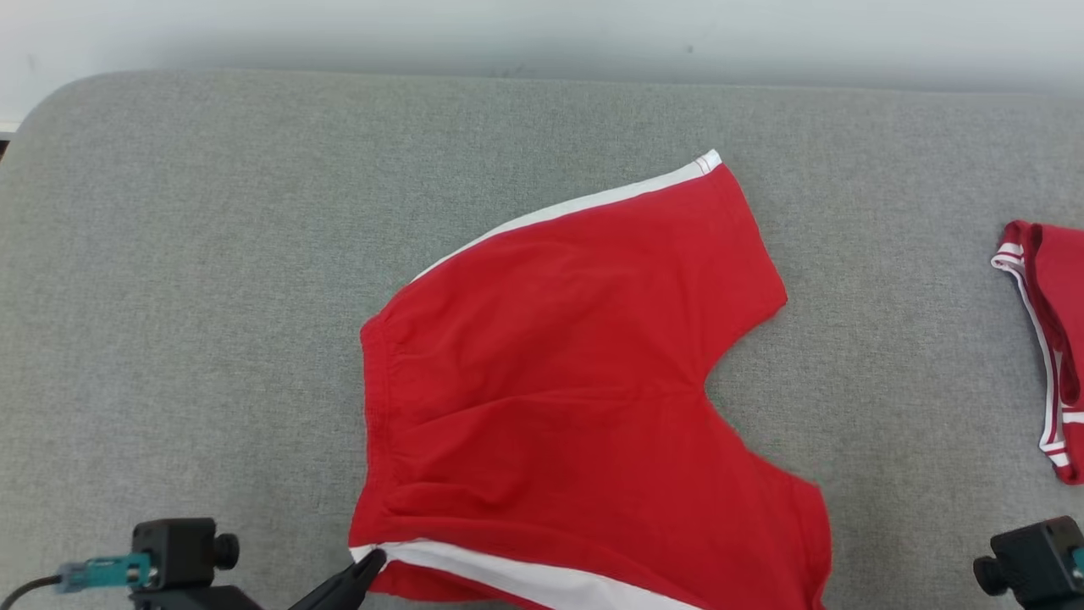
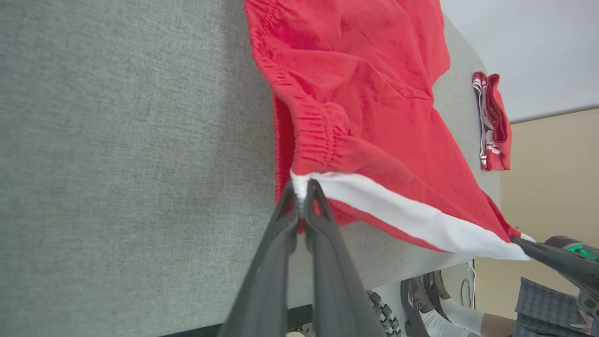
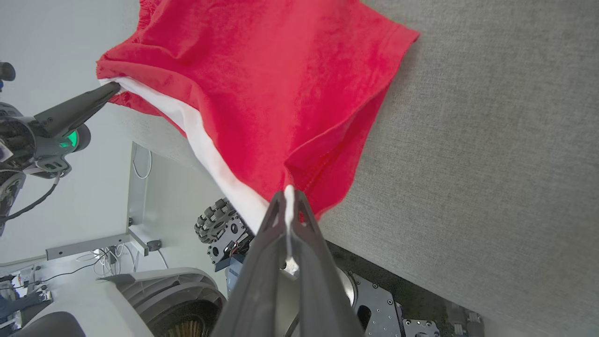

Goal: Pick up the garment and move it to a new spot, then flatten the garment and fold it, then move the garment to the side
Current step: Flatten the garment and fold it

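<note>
The red shorts (image 1: 559, 381) lie spread on the grey tabletop (image 1: 169, 296), near edge raised. The left pincer (image 2: 302, 187) is clenched on the waistband end of the white stripe (image 2: 402, 215); the right pincer (image 3: 289, 192) grips its hem end.

I'm looking at red shorts (image 1: 559, 381) with white side stripes, spread mostly flat on the grey table (image 1: 169, 296). Waistband faces the table's left end, and the near stripe is lifted at its front edge.

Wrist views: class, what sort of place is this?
Probably a robot lab or test room: grey fabric-covered worktable, red shorts laid on it, and cables beside the robot's wheeled base.
</note>
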